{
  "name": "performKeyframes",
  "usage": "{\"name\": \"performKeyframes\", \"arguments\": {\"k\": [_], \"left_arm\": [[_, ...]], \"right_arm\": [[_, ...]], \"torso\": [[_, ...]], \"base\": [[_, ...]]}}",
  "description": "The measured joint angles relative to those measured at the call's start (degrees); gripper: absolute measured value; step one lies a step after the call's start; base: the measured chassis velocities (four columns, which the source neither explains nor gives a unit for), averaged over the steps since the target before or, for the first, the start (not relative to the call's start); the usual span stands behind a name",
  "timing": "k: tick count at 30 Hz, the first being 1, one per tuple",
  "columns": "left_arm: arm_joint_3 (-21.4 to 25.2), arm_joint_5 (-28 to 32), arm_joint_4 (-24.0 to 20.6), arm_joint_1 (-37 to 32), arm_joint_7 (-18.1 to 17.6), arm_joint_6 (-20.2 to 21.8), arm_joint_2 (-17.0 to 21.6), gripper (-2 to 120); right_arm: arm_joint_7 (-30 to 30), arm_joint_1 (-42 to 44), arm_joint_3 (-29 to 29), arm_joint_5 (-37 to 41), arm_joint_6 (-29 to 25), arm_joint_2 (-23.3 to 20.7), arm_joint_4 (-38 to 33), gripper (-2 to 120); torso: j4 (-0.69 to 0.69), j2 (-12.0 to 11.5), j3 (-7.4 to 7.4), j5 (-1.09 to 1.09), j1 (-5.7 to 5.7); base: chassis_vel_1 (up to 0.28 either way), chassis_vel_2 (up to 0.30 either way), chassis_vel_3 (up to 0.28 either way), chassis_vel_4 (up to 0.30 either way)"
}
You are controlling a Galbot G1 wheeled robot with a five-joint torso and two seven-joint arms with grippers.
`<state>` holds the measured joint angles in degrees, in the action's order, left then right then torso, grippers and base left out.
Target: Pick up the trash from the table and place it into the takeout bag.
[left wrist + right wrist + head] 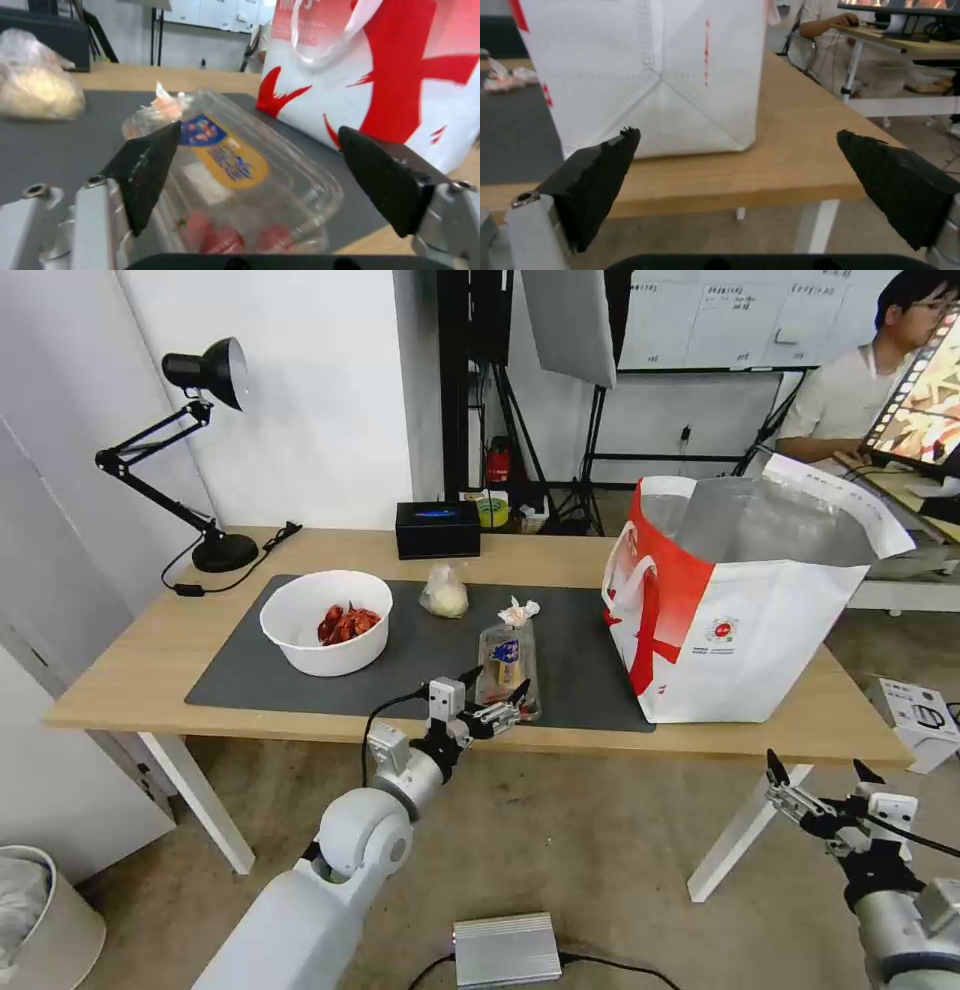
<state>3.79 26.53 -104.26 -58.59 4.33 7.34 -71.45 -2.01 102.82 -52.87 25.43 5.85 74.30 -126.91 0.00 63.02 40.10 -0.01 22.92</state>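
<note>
A clear clamshell box (508,668) (235,176) with red bits and a blue-yellow label lies on the dark mat near the table's (120,670) front edge. My left gripper (496,682) (260,140) is open, its black fingers on either side of the box's near end. A crumpled tissue (518,612) (165,105) lies just behind the box. A small knotted bag (445,592) (35,86) and a white bowl (326,622) of red shells sit farther left. The takeout bag (740,600) (380,63) (655,71) stands open at the right. My right gripper (818,767) (737,137) hangs open just in front of the table's right end.
A black box (437,529) and a black desk lamp (205,450) stand along the table's far edge. A silver unit (506,950) lies on the floor, and a white bin (40,910) stands at the lower left. A second desk (910,485) is behind the bag.
</note>
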Motion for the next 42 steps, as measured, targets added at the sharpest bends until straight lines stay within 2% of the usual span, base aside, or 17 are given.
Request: {"name": "performKeyframes", "arguments": {"k": [2,3,5,6,9,10,12,14,16,18,21,32,42], "left_arm": [[-0.4,-1.6,1.6,1.4,0.1,-0.6,0.1,72],[-0.4,-1.6,1.6,1.4,0.1,-0.6,0.1,72],[-1.1,-2.4,2.5,2.5,0.1,-0.7,0.5,60],[-1.1,-2.4,2.5,2.5,0.1,-0.7,0.5,60],[-1.9,-4.2,3.5,4.0,0.0,-0.7,0.8,45],[-1.9,-4.2,3.5,4.0,0.0,-0.7,0.8,45],[-2.3,-6.0,4.1,4.7,0.2,-0.9,1.1,34],[-2.3,-6.0,4.1,4.7,0.2,-0.9,1.1,34],[-2.4,-8.0,4.5,4.9,0.8,-1.1,1.3,20],[-2.4,-8.8,4.7,5.0,1.0,-1.3,1.4,17],[-2.6,-11.0,5.2,5.1,1.8,-1.8,1.6,1],[-3.8,-14.6,5.4,5.2,3.1,-2.9,2.5,0],[-6.5,-16.4,7.1,7.0,4.0,-3.3,2.5,0]], "right_arm": [[0.9,-0.5,0.4,1.1,-0.6,0.0,-0.6,100],[0.9,-0.5,0.4,1.1,-0.6,0.0,-0.6,100],[1.7,-0.8,1.1,2.5,-1.1,0.0,-1.1,100],[1.7,-0.8,1.1,2.5,-1.1,0.0,-1.1,100],[2.5,-1.5,2.9,4.4,-1.2,-0.4,-1.9,100],[2.5,-1.5,2.9,4.4,-1.2,-0.4,-1.9,100],[2.6,-2.4,4.4,5.9,-1.2,-0.8,-2.0,100],[2.6,-2.4,4.4,5.9,-1.2,-0.8,-2.0,100],[2.6,-3.6,6.0,8.0,-0.9,-2.0,-2.2,100],[2.6,-4.2,6.7,8.9,-0.8,-2.5,-2.2,100],[1.4,-6.6,9.6,13.3,0.1,-4.0,-2.0,100],[-2.1,-14.8,15.3,21.6,2.5,-5.8,1.1,100],[-6.5,-20.5,19.1,32.0,5.3,-4.3,3.8,100]], "torso": [[0.0,0.0,0.0,0.0,0.0],[0.0,0.0,0.0,0.0,0.0],[0.0,0.0,0.0,0.0,0.0],[0.0,0.0,0.0,0.0,0.0],[0.0,0.0,0.0,0.0,0.0],[0.0,0.0,0.0,0.0,0.0],[0.0,0.0,0.0,0.01,0.0],[0.0,0.0,0.0,0.01,0.0],[0.0,0.0,0.0,0.01,0.0],[0.0,0.0,0.0,0.01,0.0],[0.01,0.0,0.0,0.01,0.0],[0.0,0.0,0.0,0.0,0.0],[0.0,0.0,0.0,0.0,0.0]], "base": [[0.0,0.0,0.0,0.0],[0.0,0.0,0.0,0.0],[0.0,0.0,0.0,0.0],[0.0,0.0,0.0,0.0],[0.0,0.0,0.0,0.0],[0.0,0.0,0.0,0.0],[0.0,0.0,0.0,0.0],[0.0,0.0,0.0,0.0],[0.0,0.0,0.0,0.0],[0.0,0.0,0.0,0.0],[0.0,0.0,0.0,0.0],[0.0,0.0,0.0,0.0],[0.0,0.0,0.0,0.0]]}}
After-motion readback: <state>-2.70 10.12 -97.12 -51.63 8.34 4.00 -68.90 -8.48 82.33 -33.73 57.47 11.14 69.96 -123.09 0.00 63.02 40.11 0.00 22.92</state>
